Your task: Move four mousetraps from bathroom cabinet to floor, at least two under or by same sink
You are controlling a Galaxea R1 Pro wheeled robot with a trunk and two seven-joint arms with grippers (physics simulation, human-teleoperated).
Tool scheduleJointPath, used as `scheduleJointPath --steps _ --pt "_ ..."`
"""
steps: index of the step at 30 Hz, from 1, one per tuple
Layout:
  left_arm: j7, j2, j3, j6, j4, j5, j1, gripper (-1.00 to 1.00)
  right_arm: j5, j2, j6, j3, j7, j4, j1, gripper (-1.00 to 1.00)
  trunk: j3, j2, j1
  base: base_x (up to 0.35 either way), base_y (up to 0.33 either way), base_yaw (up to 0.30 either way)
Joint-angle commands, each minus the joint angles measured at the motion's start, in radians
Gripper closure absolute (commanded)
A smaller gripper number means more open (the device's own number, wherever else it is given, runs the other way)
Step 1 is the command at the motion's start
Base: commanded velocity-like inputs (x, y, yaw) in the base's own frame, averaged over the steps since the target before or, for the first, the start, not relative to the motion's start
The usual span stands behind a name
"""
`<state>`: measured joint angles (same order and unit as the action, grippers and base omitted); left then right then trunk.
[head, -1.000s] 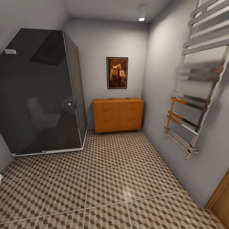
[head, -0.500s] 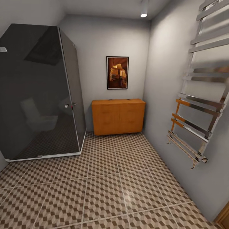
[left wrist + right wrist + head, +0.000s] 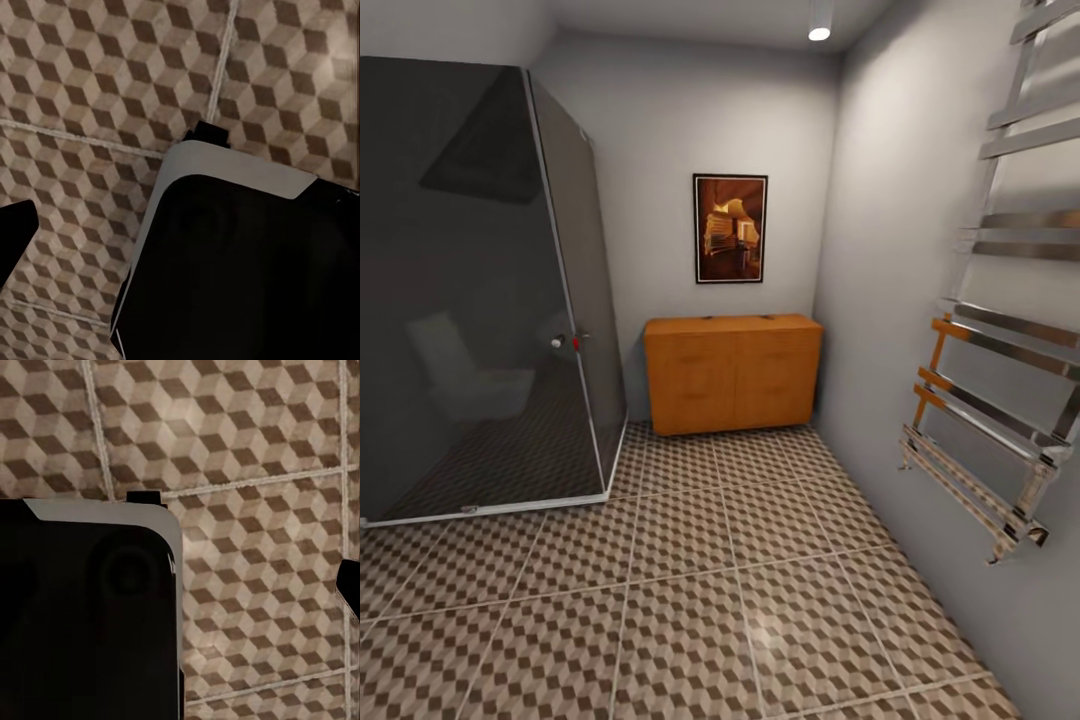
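Cube-patterned bathroom floor (image 3: pixel 690 590) runs up to the orange-brown cabinet (image 3: pixel 732 372) against the far wall, drawers closed, looming nearer than a second ago; dark glass shower (image 3: pixel 470 290) beside it. Wrist views look down over tiles and dark robot body (image 3: pixel 240 270); claw states can't be told

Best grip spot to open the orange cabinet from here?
Judging from afar: the cabinet faces the room, back against the wall. Come from its front across the tiled floor and pinch a slim handle on the drawer fronts; the handles are too faint to place exactly.
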<state>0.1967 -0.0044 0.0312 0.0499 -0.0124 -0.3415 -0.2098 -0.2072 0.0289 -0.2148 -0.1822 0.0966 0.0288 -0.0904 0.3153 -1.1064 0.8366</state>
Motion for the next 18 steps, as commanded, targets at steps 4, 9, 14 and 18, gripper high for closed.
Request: scheduleJointPath --steps 4,9,14,18 --pt "0.003 0.0 0.005 0.001 -0.001 -0.004 0.0 -1.0 -0.011 0.001 -0.006 -0.008 0.004 0.003 -0.001 -1.0 0.001 -0.001 0.001 0.323 0.0 0.0" --pt "0.003 0.0 0.007 -0.002 -0.001 -0.004 0.0 -1.0 -0.011 0.002 -0.007 -0.008 0.005 0.003 -0.001 -1.0 0.001 -0.001 0.001 0.323 0.0 0.0" --pt "0.003 0.0 0.008 -0.004 -0.001 -0.001 0.0 -1.0 -0.012 0.002 -0.007 -0.008 0.005 0.003 -0.001 -1.0 0.001 -0.001 0.001 0.324 0.0 0.0" --pt "0.003 0.0 0.008 -0.004 -0.001 0.001 0.0 -1.0 -0.012 0.001 -0.008 -0.008 0.005 0.003 -0.001 -1.0 0.001 -0.001 0.001 0.324 0.0 0.0"
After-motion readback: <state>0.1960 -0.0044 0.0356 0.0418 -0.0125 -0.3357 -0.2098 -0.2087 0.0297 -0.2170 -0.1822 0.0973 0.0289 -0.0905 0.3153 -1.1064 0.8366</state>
